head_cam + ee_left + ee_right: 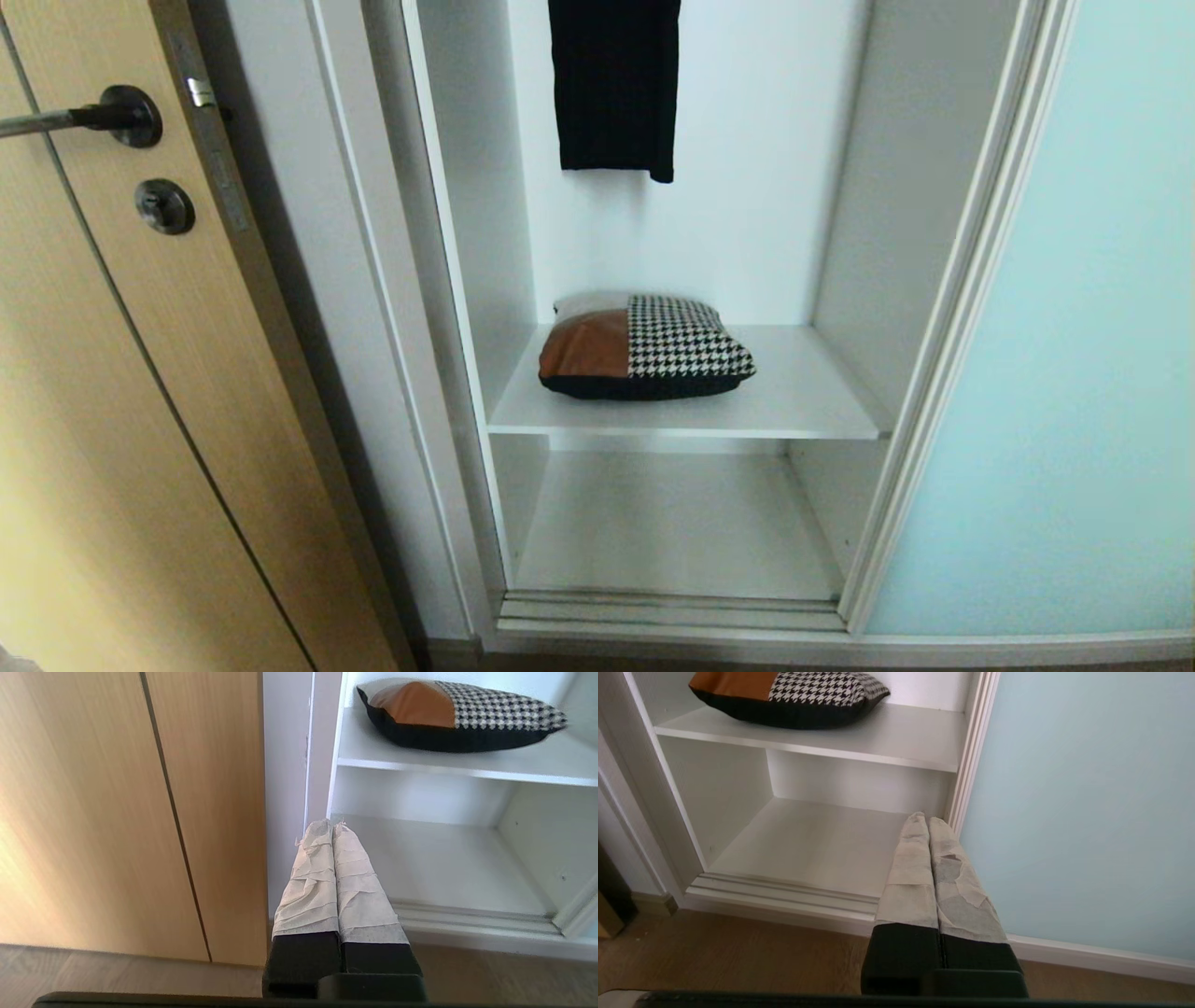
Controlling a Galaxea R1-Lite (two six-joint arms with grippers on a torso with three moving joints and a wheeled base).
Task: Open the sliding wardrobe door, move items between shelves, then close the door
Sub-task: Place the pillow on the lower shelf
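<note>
Already the sliding wardrobe door (1074,355) was drawn to the right and the compartment stood exposed, with both arms parked low in front.

A snag was judged possible at pickup: the cushion (644,347) is soft and lay toward the left of the upper shelf (803,397), so a shallow pinch could let it sag or slip, or drag it against the left wall. The lower shelf (672,523) was seen bare beneath it, and a black garment (614,84) was hung above. The left gripper (331,823) and the right gripper (923,819) were both clenched on nothing, held near the floor outside the wardrobe, well apart from the cushion, which lay farther in and higher.
</note>
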